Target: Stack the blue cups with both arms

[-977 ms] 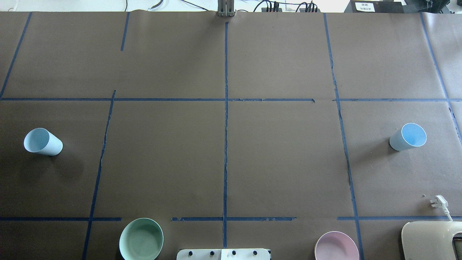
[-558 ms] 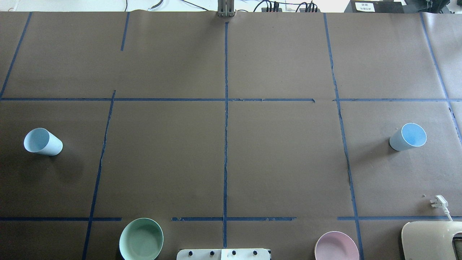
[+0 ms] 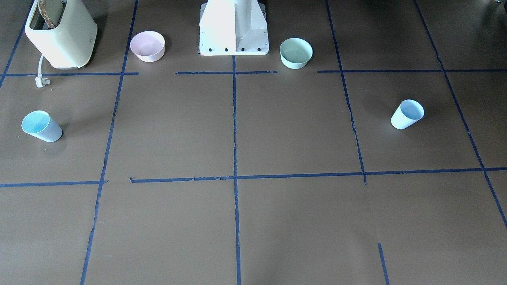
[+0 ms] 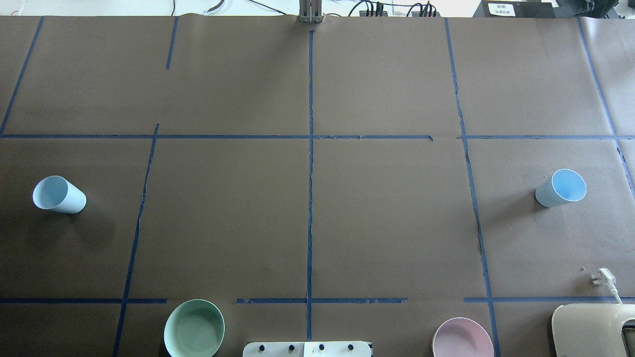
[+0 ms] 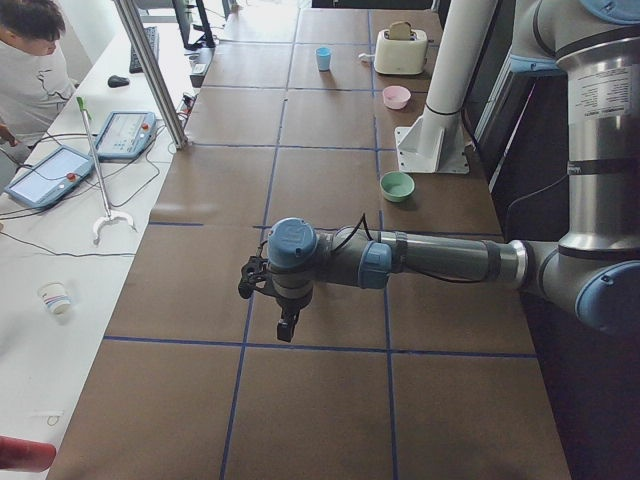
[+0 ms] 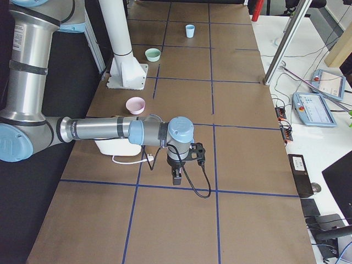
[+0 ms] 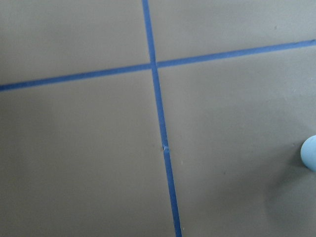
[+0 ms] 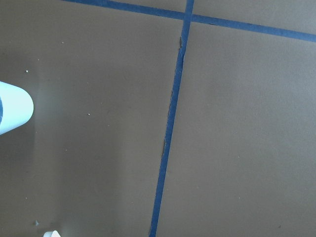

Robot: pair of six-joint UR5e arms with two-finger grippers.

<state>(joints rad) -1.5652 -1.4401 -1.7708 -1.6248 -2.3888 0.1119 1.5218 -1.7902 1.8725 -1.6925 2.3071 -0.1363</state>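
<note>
A: What is changed since a second ago?
B: Only the left tool is moved slightly. The left blue cup (image 4: 58, 194) is kept upright at the left end of the counter (image 4: 387, 208), the right blue cup (image 4: 560, 188) at its right end.
A: What is held inside?
B: Bare insides are shown in both cups, the mint-green bowl (image 4: 193, 329) and the pink bowl (image 4: 461, 339); a brown slice (image 3: 49, 8) is lodged in the toaster (image 3: 65, 37).
A: The tools?
B: The left tool (image 5: 285, 328) and right tool (image 6: 176, 177) are hung over the counter; clenched or released cannot be told.

Brown paper (image 4: 387, 218) covers the table and is divided by blue tape lines (image 4: 310, 198). At the near edge, a mint-green bowl (image 4: 194, 328) stands left of centre and a pink bowl (image 4: 462, 339) right of centre. A cream toaster (image 4: 593, 329) stands at the near right. Its white plug (image 4: 603, 275) lies just beyond it.
</note>
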